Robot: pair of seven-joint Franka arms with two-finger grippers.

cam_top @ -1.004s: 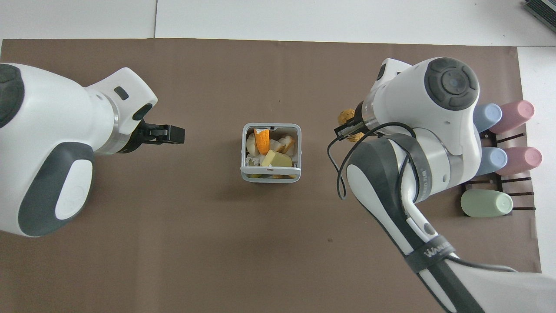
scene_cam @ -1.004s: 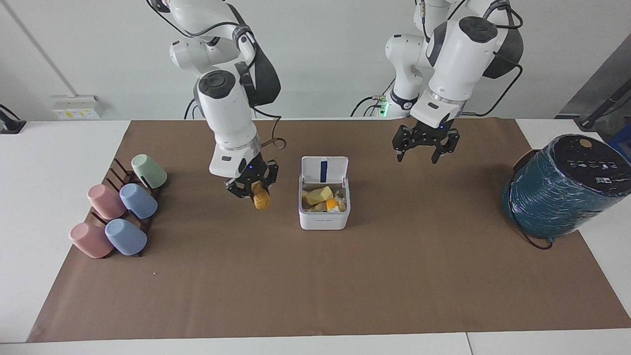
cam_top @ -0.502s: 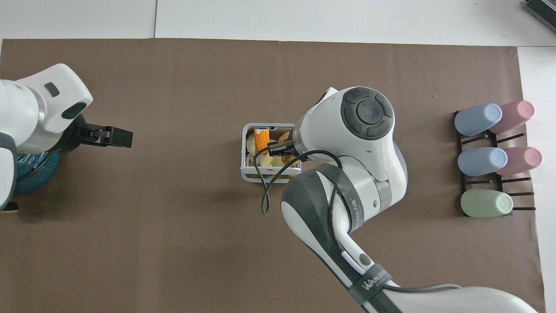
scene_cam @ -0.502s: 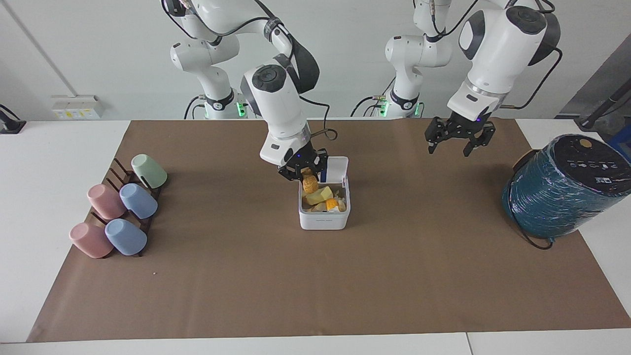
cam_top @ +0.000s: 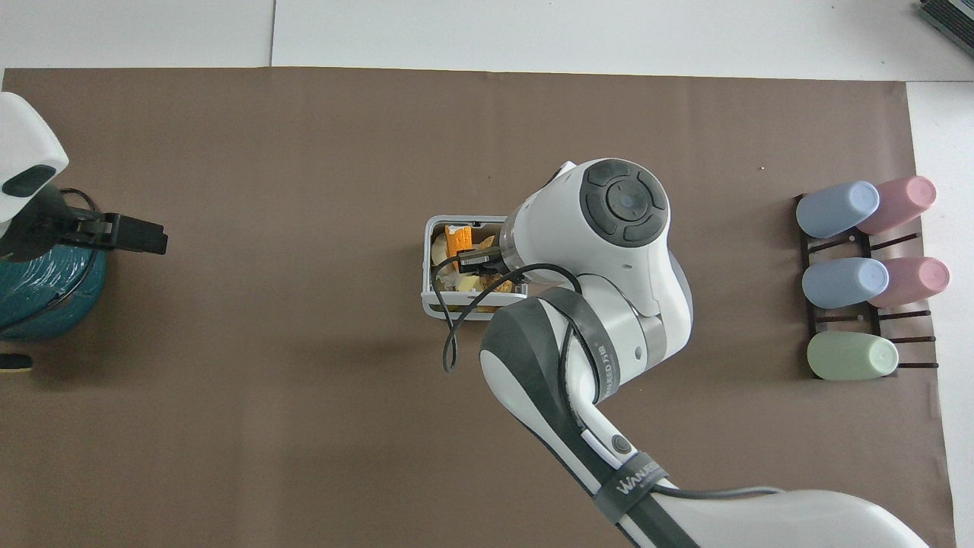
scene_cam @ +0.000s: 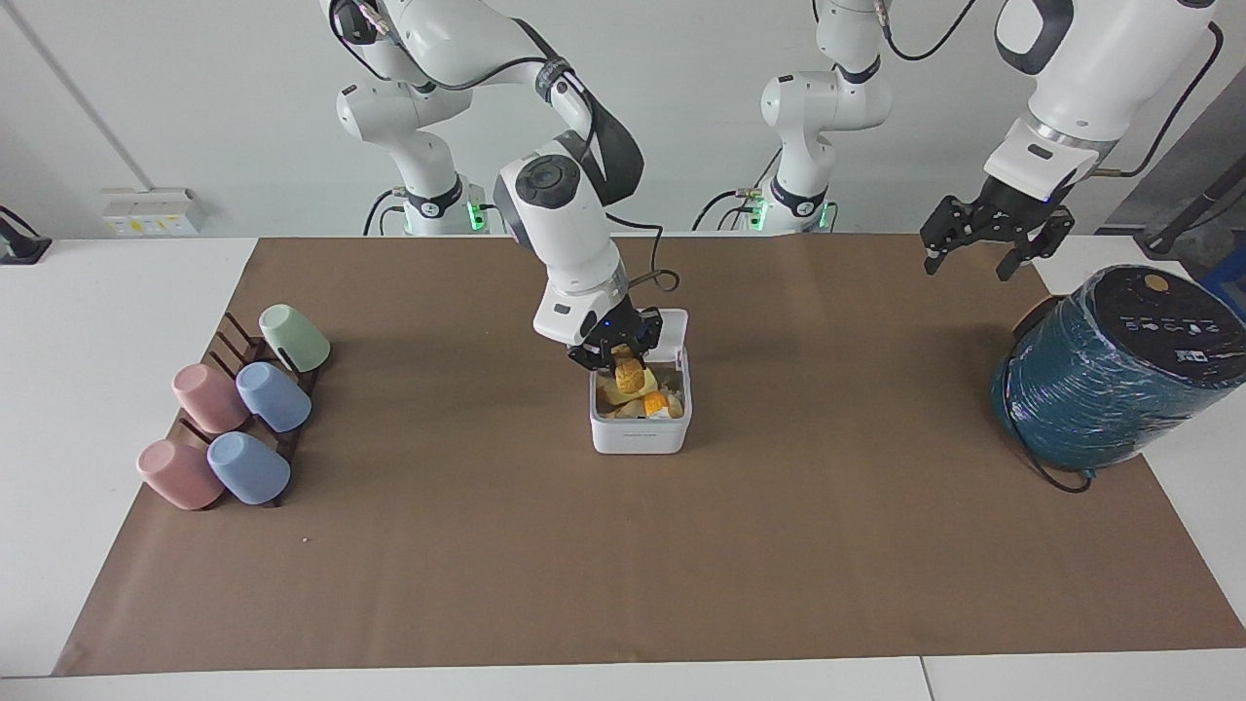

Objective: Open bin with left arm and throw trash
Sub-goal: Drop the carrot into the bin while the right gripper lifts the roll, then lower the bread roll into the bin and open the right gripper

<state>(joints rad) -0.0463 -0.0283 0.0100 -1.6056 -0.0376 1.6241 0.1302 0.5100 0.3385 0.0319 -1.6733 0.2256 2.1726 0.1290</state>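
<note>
The bin [scene_cam: 640, 414] sits mid-tabletop [scene_cam: 623, 545] with its lid up, and a pale yellow block [scene_cam: 615, 393] and an orange piece [cam_top: 457, 239] lie inside it. Over its opening the right pincer [scene_cam: 624, 362] pinches the golden-brown crumbed lump [scene_cam: 628, 374]. The left pincer [scene_cam: 981, 249] hangs spread and empty, up over the left arm's end of the tabletop, near the teal cylinder [scene_cam: 1110, 375].

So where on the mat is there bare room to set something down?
Bare brown mat lies between the bin and the cup rack, and between the bin and the teal cylinder. It is crowded at the bin, where the right gripper holds the crumbed lump.
</note>
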